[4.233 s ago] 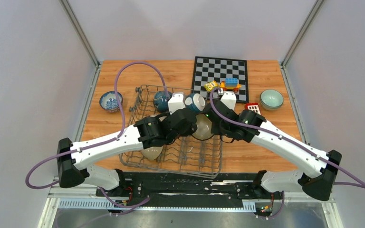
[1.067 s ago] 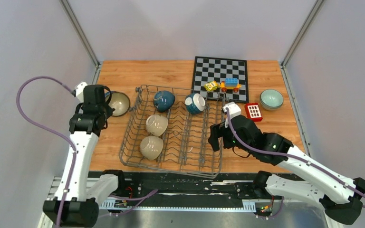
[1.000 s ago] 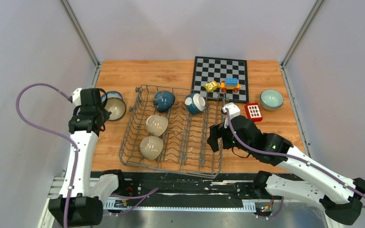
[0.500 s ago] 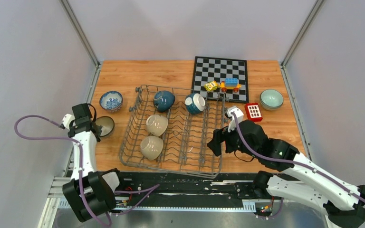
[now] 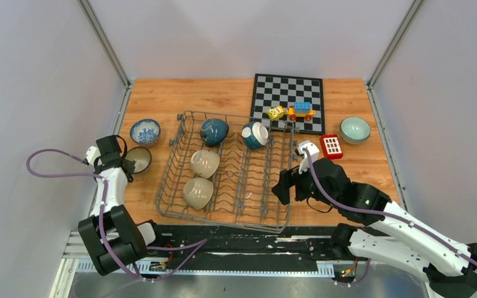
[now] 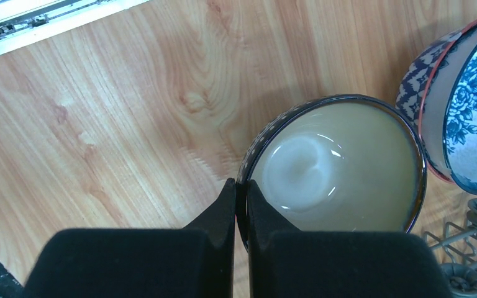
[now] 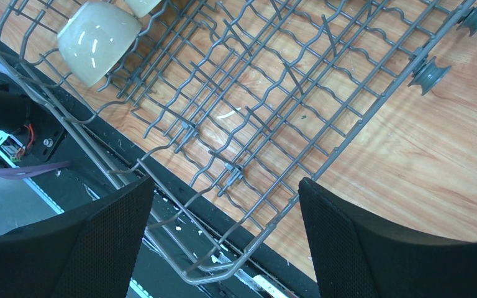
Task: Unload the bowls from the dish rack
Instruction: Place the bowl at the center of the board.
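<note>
Table: a pale wooden table (image 5: 180, 99) filled the overhead view, with both arms bolted at its near edge.
Dish rack: a large grey wire dish rack (image 5: 254, 186) stood mid-table with four bowls still inside.
Chessboard: a black-and-white chessboard (image 5: 286, 93) lay behind the rack. Toy blocks (image 5: 293, 112) sat on its near edge, and a red block (image 5: 331, 146) sat just off it.
Right gripper: the right gripper (image 7: 223, 186) hovered over the rack's near right corner, fingers spread wide and holding nothing.
Left gripper: the left gripper (image 6: 241, 208) pinched the rim of a dark-rimmed bowl with a beige inside (image 6: 335, 167).
Bowls in rack: a dark teal bowl (image 5: 213, 131) and a teal bowl with a white inside (image 5: 255, 135) lay at the far end. A beige bowl (image 5: 204, 163) and a second beige bowl (image 5: 198, 192) lay down the left side, and all four were tipped over.
Bowls out: a blue-and-white patterned bowl (image 5: 144, 131) sat left of the rack, and a pale celadon green bowl (image 5: 354, 130) sat at the far right.
Change: a second earlier the left arm had held the dark-rimmed bowl up over the patterned one. It had since lowered it to the table just on the near side of that bowl. Whether the two touched could not be told.
Meaning: this bowl seemed down, or nearly so, and needed only releasing. That would make three bowls out and four left.
</note>
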Tool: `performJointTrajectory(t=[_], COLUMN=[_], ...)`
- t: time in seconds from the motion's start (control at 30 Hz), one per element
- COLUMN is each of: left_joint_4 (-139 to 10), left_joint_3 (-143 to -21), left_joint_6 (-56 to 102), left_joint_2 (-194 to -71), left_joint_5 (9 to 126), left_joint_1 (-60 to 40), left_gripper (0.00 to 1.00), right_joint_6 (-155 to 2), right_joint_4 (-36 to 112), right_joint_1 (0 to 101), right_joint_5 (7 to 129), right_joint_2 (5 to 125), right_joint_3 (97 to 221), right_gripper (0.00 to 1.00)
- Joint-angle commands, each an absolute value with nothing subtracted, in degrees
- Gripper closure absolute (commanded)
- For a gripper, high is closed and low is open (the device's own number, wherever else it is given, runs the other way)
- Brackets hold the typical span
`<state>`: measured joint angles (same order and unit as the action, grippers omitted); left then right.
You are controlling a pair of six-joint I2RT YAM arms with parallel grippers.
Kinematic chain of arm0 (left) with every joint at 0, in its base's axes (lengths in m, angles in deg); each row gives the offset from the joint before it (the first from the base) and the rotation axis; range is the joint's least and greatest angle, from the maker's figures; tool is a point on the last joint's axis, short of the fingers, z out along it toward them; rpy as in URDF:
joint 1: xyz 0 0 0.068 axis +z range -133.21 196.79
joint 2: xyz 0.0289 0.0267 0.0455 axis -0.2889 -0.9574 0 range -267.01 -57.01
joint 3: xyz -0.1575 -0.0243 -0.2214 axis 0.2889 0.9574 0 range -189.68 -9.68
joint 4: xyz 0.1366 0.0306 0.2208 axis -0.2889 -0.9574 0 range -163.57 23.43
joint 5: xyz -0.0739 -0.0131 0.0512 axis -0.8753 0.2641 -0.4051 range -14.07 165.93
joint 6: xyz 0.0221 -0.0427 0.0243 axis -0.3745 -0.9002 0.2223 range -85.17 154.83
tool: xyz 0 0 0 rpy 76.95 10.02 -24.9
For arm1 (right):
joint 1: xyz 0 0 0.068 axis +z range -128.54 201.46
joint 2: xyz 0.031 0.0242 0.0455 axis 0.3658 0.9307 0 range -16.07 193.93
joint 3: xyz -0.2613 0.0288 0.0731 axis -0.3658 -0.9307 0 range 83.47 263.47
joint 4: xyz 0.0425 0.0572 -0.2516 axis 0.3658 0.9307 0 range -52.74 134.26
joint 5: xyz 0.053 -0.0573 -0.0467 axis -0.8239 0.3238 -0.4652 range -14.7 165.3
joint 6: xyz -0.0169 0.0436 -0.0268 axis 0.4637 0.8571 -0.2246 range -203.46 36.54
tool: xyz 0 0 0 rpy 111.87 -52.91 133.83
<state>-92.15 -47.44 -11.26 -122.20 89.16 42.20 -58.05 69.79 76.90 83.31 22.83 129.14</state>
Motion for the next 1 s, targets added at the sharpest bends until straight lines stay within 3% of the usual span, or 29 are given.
performJointTrajectory(t=[0.0,0.3,0.53,0.73,0.97], left_joint_4=[-86.07,-85.51,-85.38,-85.69,-87.5], left_joint_3=[-46.47,-45.43,-44.37,-44.21,-45.35], left_joint_6=[-10.97,-10.04,-8.91,-8.24,-6.95], left_joint_2=[-122.67,-123.03,-124.16,-123.76,-122.34], left_joint_5=[89.32,89.86,89.26,89.68,90.26], left_joint_1=[42.8,42.81,42.81,42.81,42.78], left_gripper=[1.0,1.0,0.92,0.83,0.6], right_joint_6=[-58.94,-59.47,-59.94,-59.73,-59.85], right_joint_4=[69.21,68.73,68.68,68.82,68.98], right_joint_1=[76.95,76.93,76.94,77.0,76.94], right_joint_5=[84.43,85.68,86.27,86.8,87.25], right_joint_2=[23.39,24.14,23.79,22.88,22.69], right_joint_3=[128.16,127.84,128.08,127.59,127.97], right_gripper=[0.11,0.11,0.11,0.11,0.11])
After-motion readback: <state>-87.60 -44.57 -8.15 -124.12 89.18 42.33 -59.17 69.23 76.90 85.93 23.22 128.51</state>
